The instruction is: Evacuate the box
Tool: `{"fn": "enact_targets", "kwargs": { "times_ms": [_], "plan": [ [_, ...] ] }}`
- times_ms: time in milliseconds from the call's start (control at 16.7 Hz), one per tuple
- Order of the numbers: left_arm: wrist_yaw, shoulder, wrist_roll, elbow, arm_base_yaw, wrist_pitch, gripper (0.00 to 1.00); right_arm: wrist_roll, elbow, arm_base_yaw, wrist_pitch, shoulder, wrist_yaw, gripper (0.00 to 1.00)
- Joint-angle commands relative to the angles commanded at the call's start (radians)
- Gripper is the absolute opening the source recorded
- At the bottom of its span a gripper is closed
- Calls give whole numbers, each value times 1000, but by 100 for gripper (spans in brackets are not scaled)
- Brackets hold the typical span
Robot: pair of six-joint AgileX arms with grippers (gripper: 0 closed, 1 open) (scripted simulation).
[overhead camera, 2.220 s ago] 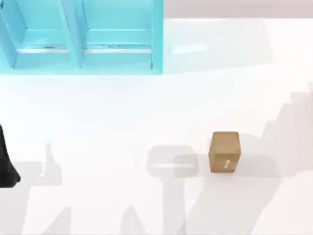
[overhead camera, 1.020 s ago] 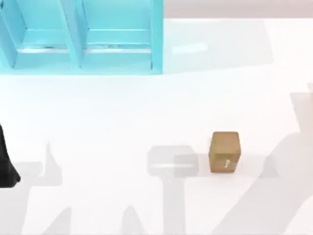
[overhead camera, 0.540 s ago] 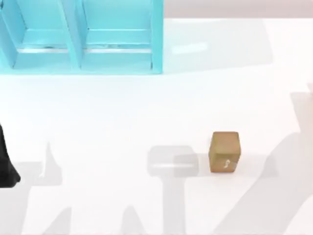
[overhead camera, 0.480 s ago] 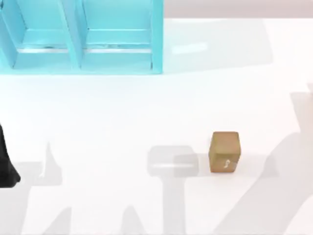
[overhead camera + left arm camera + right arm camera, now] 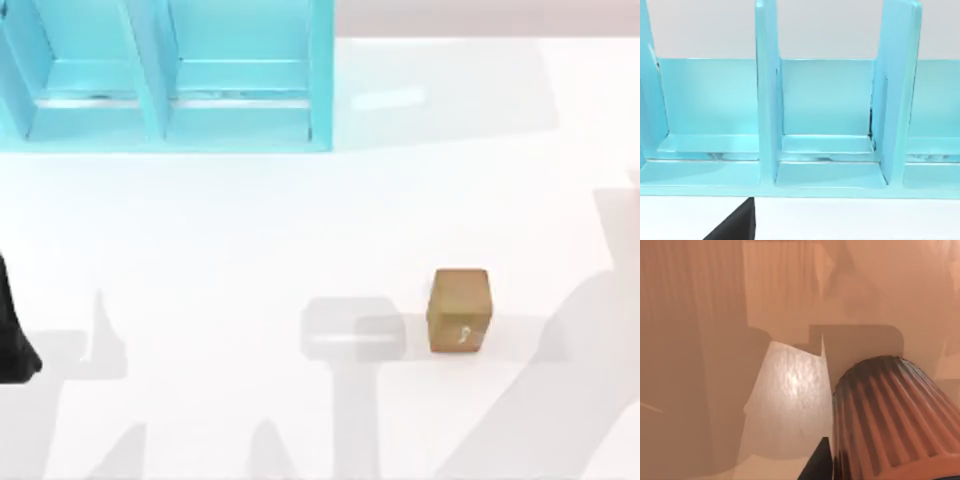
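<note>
A small brown box [image 5: 460,310] with a white mark on its side stands on the white table, right of centre and toward the front. A black part of my left arm [image 5: 12,345] sits at the table's left edge, far from the box. A black piece of the left gripper [image 5: 735,226] shows in front of the shelf. In the right wrist view a ribbed brown cylinder [image 5: 890,415] lies very close, amid orange-brown surfaces and a pale panel [image 5: 790,405]. A dark sliver of the right gripper [image 5: 819,462] is beside the cylinder.
A cyan shelf unit [image 5: 165,130] with upright dividers stands at the back left of the table; the left wrist view faces its compartments [image 5: 830,175]. Grey shadows lie on the table around the box and along the right edge.
The shadow at the table's right edge has changed shape and spread. The box and the left arm have stayed where they were.
</note>
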Motion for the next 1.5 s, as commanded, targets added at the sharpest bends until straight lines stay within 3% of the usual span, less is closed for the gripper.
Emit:
{"fn": "enact_targets", "kwargs": {
  "times_ms": [300,1020,1500],
  "plan": [
    [0,0,0,0,0,0,100,2,28,5,-36,-4,-1,0],
    [0,0,0,0,0,0,100,-2,467,4,-485,-18,-2,0],
    [0,0,0,0,0,0,100,12,493,16,-507,-9,0,0]
  ]
}}
